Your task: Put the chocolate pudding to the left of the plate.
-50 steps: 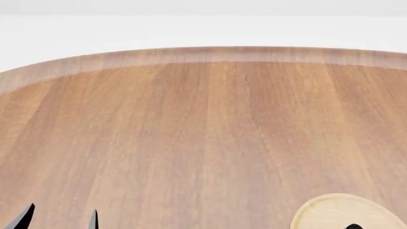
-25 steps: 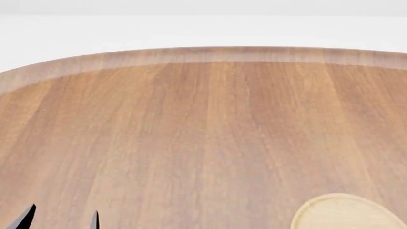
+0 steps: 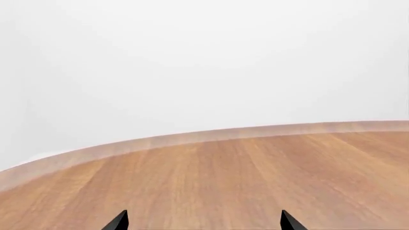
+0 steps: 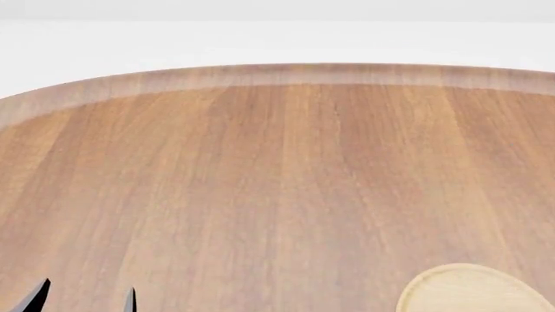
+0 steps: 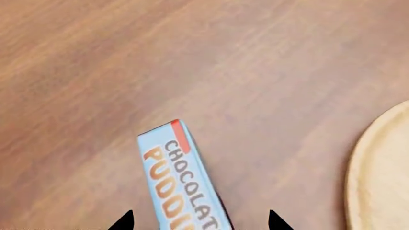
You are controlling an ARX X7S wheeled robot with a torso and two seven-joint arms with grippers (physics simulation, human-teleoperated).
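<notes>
Between right gripper [image 5: 199, 221] fingertips: chocolate pudding [image 5: 181, 184]; plate [image 5: 381, 179] near, apart.

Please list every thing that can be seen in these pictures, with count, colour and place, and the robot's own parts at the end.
table: one, brown wood, round edge, fills the head view.
plate: one, light wood, near edge of the head view, right side; its rim also shows in the right wrist view.
chocolate pudding: one, light blue top with red edge, orange-white letters, between the right claw's fingertips; unseen in the head view.
left claw: one, black tips apart, nothing between them, low at the head view's left.
right claw: one, black tips either side of the carton; contact unclear.
</notes>
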